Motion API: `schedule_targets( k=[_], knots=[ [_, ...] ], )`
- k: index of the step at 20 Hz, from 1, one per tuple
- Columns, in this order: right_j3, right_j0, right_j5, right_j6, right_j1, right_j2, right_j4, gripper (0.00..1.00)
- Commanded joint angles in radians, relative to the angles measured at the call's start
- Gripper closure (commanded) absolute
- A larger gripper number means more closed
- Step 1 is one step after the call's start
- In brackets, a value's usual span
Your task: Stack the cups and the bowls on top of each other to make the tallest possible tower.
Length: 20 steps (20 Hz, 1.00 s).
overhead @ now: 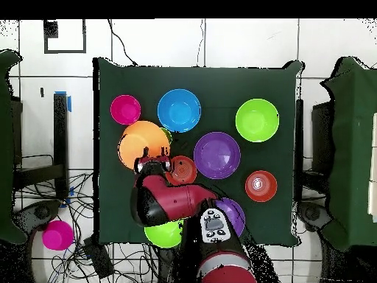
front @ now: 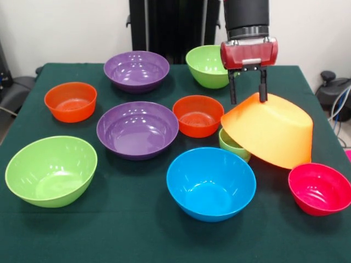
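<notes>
Nearest the front camera I see the blue bowl (front: 211, 183) sitting upright on the green tablecloth (front: 137, 235), with a large light-green bowl (front: 51, 170) to its left and the small pink-red bowl (front: 320, 188) to its right. Behind the blue one a small light-green cup (front: 232, 146) stands upright, and the big orange-yellow bowl (front: 271, 130) is tipped mouth-down over it, its low rim hanging across the cup's top while the high side is lifted. My gripper (front: 248, 97) comes down from above with its two black fingers (front: 232, 87) straddling that raised edge, open at the orange-yellow bowl.

In the middle of the table I see a wide purple bowl (front: 137, 129) with an orange-red bowl (front: 198, 115) just beside it on the right. Farther back sit a second purple bowl (front: 136, 70), another orange-red bowl (front: 71, 101) at the left, and a second light-green bowl (front: 207, 66) partly behind the gripper body.

From overhead, the red arm (overhead: 173, 200) covers part of the back row, and the orange-yellow bowl (overhead: 143, 144) lies between the pink-red bowl (overhead: 125, 109) and the arm.
</notes>
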Motion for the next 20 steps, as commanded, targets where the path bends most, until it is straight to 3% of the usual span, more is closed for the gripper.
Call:
schedule_targets(
  k=[1,6,13,20],
  knots=[
    [-0.015,0.025,0.051,0.163,0.134,-0.021,0.068,0.00],
    [0.003,0.047,0.015,0.162,0.141,-0.034,0.095,0.00],
    [0.059,0.067,0.148,0.140,0.086,-0.060,0.136,0.00],
    [0.253,0.149,0.360,0.197,-0.030,-0.123,0.265,0.00]
  ],
)
